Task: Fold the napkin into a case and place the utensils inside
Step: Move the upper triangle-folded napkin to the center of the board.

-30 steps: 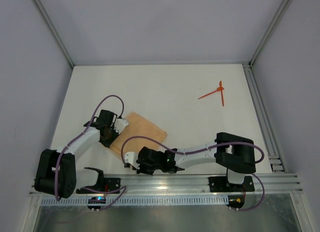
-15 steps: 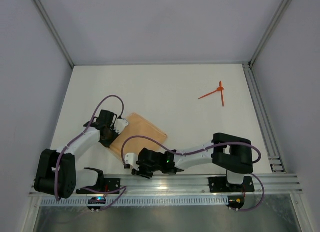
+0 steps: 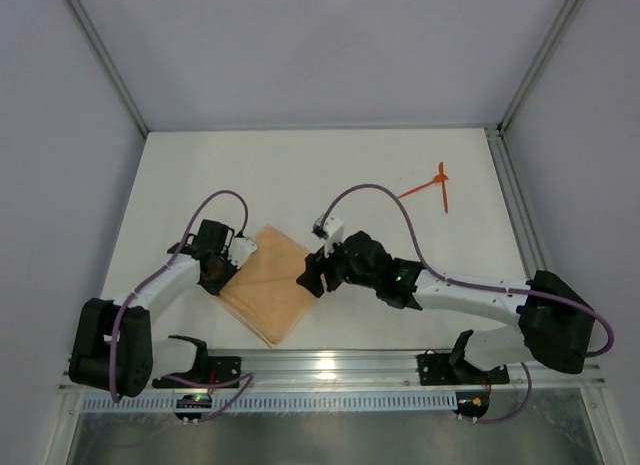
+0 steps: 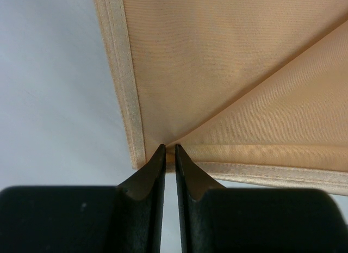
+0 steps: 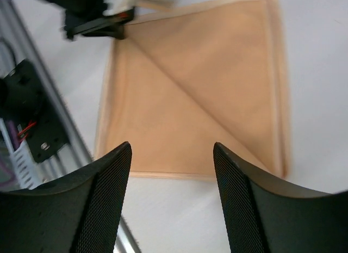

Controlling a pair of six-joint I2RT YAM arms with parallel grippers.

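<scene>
Black left gripper (image 3: 236,257): jaws almost together, pinching the napkin's left corner. In the left wrist view the fingertips (image 4: 155,166) sit where the hem and the diagonal crease meet.
Right gripper (image 3: 310,277): jaws spread wide with nothing between them, hovering at the napkin's right corner, centre of the top view.
Napkin (image 3: 272,295): peach-orange cloth lying flat, turned diamond-wise at lower centre-left of the top view. Hemmed edges, one diagonal crease corner to corner.
Utensils (image 3: 440,182): two thin orange-red sticks, crossed, upper right of the top view, well apart from the napkin and both grippers.
Table (image 3: 300,175): white, napkin and utensils lie on it.
</scene>
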